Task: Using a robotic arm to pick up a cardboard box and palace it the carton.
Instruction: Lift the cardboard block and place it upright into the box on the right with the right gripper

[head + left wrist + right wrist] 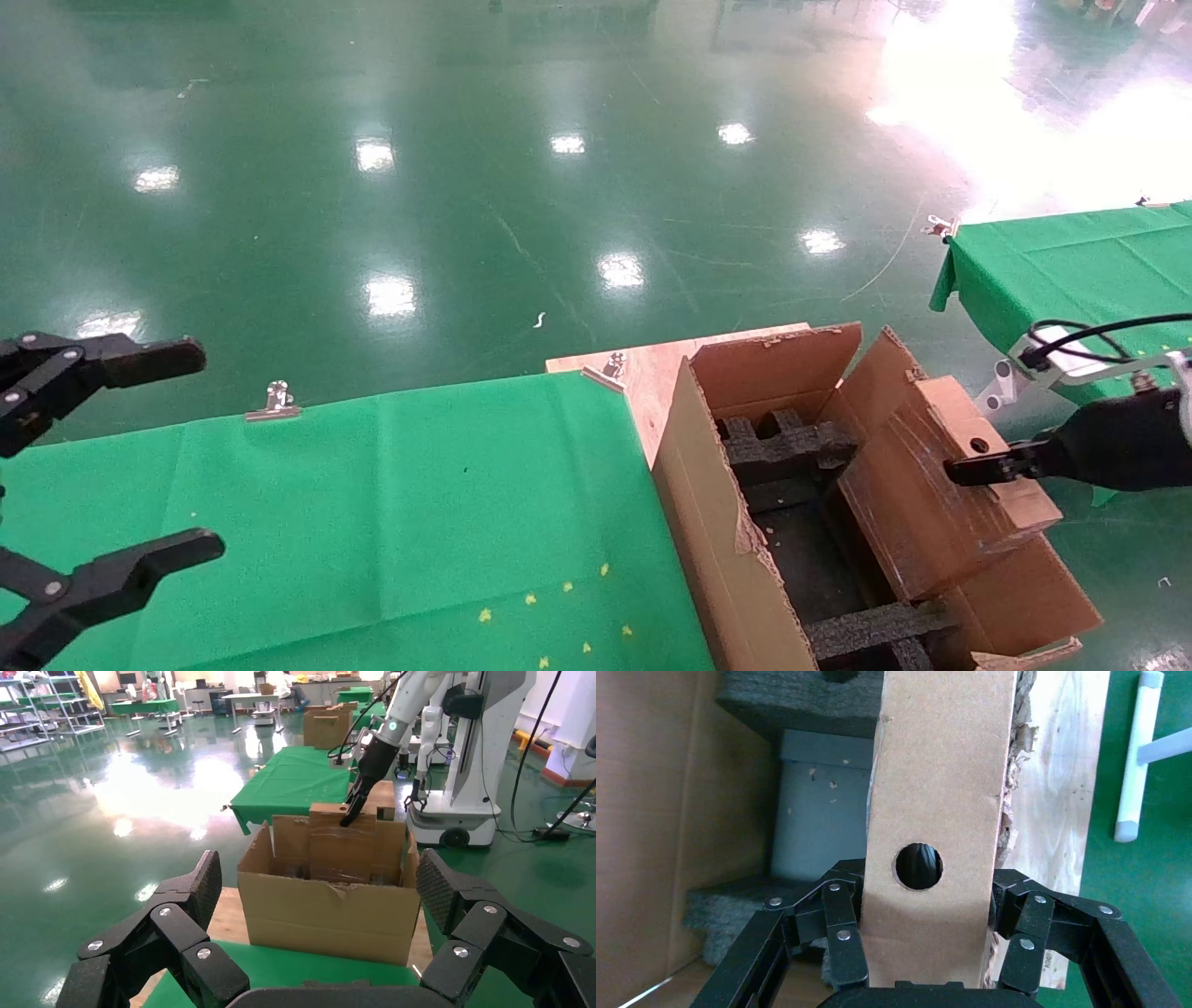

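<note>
The right gripper (973,466) has its jaws clamped on the cardboard box (978,466), holding it tilted over the right side of the open carton (708,522), which stands at the right end of the green counter (372,522). The left gripper (112,457) hangs at the near left, jaws apart.

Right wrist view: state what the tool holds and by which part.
The right tool grips the cardboard box by its broad faces, at the end nearest the round hole, above the carton.
</note>
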